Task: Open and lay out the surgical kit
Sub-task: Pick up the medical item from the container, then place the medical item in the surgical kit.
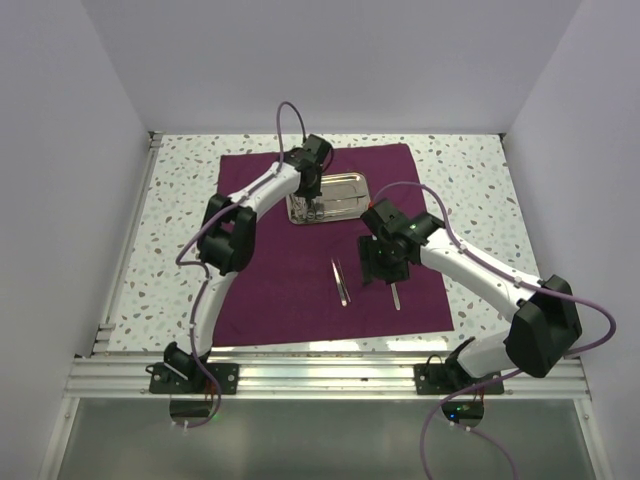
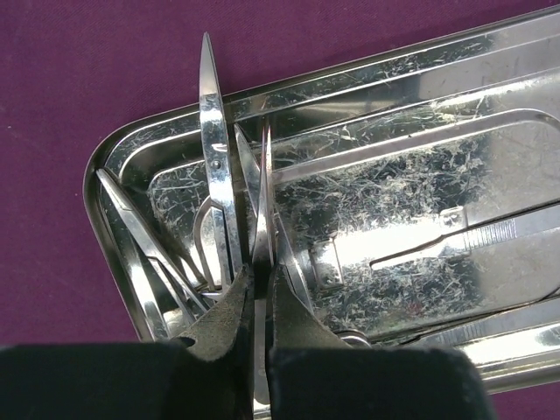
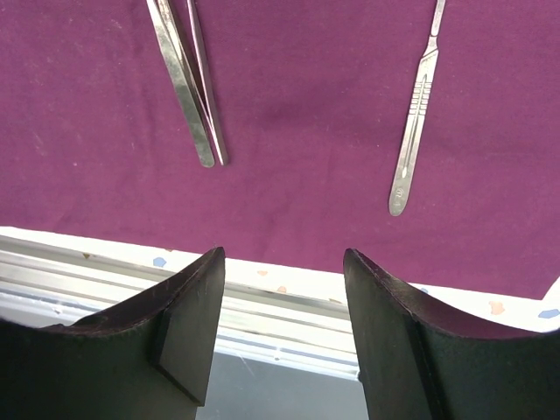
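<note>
On the speckled desk (image 1: 480,170), spread flat: a dark purple cloth wrap (image 1: 290,290). Toward its far edge, a shiny, heavily scratched steel tray (image 1: 350,185), holding scissors (image 2: 216,175) and other slim silver pieces. Inside the tray, left end effector (image 2: 261,276) clenched on a thin pointed instrument (image 2: 265,192). Nearer, lying apart on bare cloth: tweezers (image 3: 188,87) and a ribbed scalpel handle (image 3: 416,114). Above the cloth's near edge, right end effector (image 3: 280,262) released, fingers spread wide.
</note>
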Robot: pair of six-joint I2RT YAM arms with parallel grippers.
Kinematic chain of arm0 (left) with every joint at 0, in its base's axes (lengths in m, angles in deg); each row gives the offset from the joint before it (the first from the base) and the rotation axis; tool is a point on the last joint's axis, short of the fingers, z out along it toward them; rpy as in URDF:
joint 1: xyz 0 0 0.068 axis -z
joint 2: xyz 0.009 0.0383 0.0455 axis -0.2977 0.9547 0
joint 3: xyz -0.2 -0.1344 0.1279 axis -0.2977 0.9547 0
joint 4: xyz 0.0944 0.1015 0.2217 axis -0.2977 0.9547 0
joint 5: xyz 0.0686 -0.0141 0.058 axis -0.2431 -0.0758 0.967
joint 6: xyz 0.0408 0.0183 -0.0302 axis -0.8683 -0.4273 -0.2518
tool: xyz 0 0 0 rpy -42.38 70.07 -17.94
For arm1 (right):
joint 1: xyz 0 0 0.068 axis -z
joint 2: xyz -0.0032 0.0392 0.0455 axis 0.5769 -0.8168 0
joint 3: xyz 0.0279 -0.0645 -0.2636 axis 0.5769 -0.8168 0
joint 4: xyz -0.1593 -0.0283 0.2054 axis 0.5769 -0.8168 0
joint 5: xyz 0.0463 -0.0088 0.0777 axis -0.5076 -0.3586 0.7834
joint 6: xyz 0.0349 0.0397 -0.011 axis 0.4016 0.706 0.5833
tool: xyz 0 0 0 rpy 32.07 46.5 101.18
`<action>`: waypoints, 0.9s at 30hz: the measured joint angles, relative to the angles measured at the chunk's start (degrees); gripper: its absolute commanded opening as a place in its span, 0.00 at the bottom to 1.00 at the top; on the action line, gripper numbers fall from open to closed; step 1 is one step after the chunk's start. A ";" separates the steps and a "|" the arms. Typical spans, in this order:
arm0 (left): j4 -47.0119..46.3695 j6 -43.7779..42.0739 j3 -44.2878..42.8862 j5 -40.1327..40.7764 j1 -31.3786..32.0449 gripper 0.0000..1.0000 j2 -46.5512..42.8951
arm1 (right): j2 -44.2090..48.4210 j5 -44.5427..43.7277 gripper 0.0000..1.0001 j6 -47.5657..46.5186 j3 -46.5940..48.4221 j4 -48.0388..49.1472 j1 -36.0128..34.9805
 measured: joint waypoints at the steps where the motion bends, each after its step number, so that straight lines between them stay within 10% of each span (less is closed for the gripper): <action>1: -0.02 0.02 -0.02 -0.31 -0.15 0.00 0.00 | 0.00 -0.04 0.60 0.00 0.00 0.00 0.00; 11: -0.81 2.34 4.09 -6.10 -1.05 0.00 -6.88 | 0.28 -4.28 0.66 -0.09 2.01 -1.07 0.44; 20: -5.29 15.17 33.99 -6.08 5.14 0.00 -36.52 | 2.14 -11.47 0.75 -0.39 8.04 -1.57 3.67; 27: -6.71 25.86 48.17 -5.53 12.50 0.00 -40.85 | 4.66 -13.42 0.76 -0.46 8.79 -1.55 8.07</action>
